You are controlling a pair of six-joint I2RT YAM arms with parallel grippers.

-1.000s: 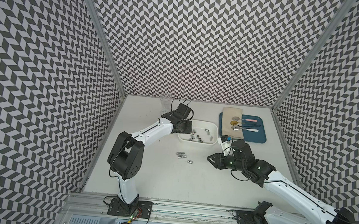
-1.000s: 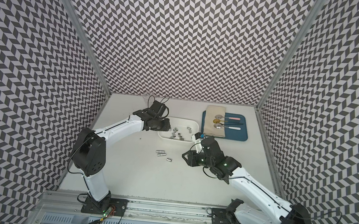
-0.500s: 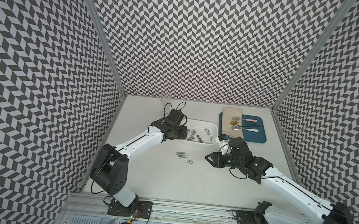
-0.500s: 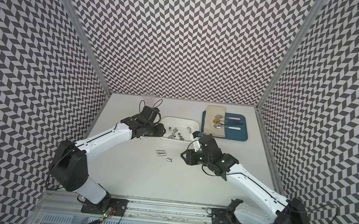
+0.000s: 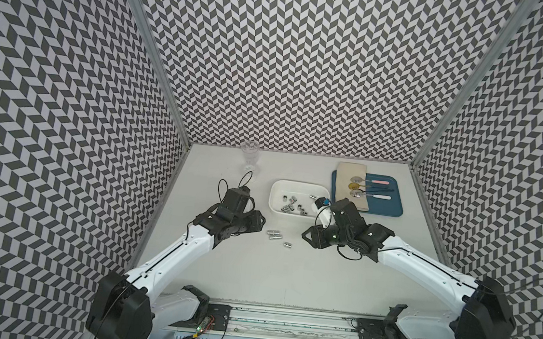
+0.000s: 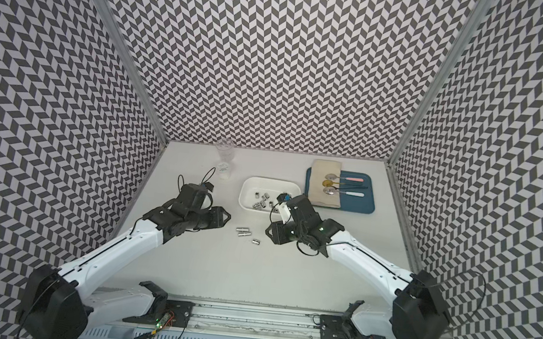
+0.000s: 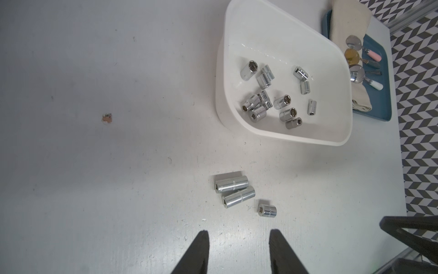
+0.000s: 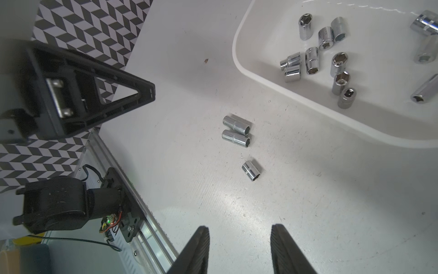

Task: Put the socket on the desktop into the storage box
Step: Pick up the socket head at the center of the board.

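Glass cup (image 5: pixel 249 156) stands upright at the rear of the table (image 5: pixel 253 277), close to the back wall. Left gripper (image 7: pixel 238 231): jaws parted, nothing between them, tips aimed at the loose sockets and short of them. Three loose sockets (image 7: pixel 238 197) lie on their sides on the bare table, between the two grippers and in front of the box, clear of its wall. Two are long and lie side by side, apparently touching. The third, the short socket (image 8: pixel 251 170), lies just beside them, apart, on the side nearer the right gripper. White box (image 5: pixel 299 183) sits behind them, mid-table, and holds about a dozen sockets (image 7: pixel 258 111) scattered on its floor, some in a small cluster. Right gripper (image 8: pixel 239 226): jaws likewise parted and empty, facing the loose sockets from the opposite side. In both top views its arm passes just in front of the box's right end. Blue tray (image 5: pixel 392 207) lies right of the box. A beige cloth (image 5: pixel 350 181) covers its left part, and three spoons (image 5: pixel 368 188) rest with bowls on the cloth and handles pointing right.
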